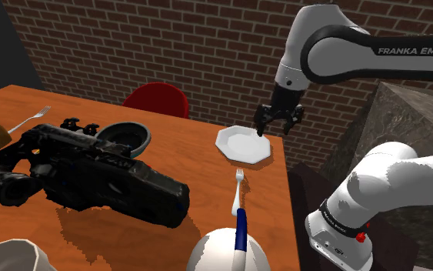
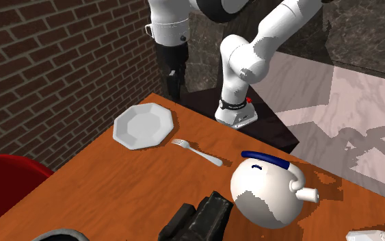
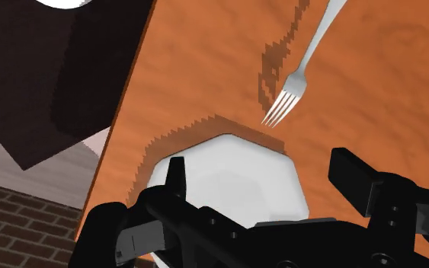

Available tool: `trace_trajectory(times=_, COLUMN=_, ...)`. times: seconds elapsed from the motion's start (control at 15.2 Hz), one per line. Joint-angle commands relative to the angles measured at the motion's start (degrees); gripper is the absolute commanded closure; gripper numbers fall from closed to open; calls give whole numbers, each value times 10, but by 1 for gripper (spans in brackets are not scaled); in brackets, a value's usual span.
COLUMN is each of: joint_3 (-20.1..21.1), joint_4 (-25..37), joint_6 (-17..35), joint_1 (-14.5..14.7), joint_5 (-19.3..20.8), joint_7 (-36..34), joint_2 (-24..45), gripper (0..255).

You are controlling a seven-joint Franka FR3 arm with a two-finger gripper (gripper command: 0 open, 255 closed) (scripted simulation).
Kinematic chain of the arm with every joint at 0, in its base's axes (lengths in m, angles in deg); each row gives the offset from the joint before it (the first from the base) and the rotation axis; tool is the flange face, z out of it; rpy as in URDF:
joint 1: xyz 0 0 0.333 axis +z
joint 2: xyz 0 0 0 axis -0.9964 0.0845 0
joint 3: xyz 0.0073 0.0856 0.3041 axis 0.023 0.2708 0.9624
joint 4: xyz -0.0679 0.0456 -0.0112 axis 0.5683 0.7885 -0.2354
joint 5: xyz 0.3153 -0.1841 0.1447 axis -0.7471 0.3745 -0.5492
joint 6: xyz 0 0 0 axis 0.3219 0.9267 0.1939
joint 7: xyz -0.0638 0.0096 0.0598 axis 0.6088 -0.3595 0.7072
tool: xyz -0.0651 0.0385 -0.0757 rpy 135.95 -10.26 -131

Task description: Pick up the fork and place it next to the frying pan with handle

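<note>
Lying flat on the wooden bench (image 1: 199, 158), the silver fork (image 1: 239, 183) points its tines at the white octagonal plate (image 1: 243, 144). It sits just near of the jaws, which hang above that plate by the bench's right edge. The second exterior view shows the body of a white teapot (image 2: 269, 192) beside the fork's handle. The wrist view shows the jaws wide apart, holding and touching nothing.

wrist view's edge crops the fork (image 3: 296, 80) handle.
</note>
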Motion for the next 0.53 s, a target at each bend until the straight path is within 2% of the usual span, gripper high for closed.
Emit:
trace_trajectory(times=0.0, joint_3=35, joint_4=-22, joint_6=27, joint_1=8, joint_5=-33, joint_7=-52, joint_2=5, gripper=0)
trace_trajectory(times=0.46, joint_3=148, joint_4=-57, joint_6=126, joint_1=26, joint_5=-138, joint_7=-205, joint_2=69, gripper=0)
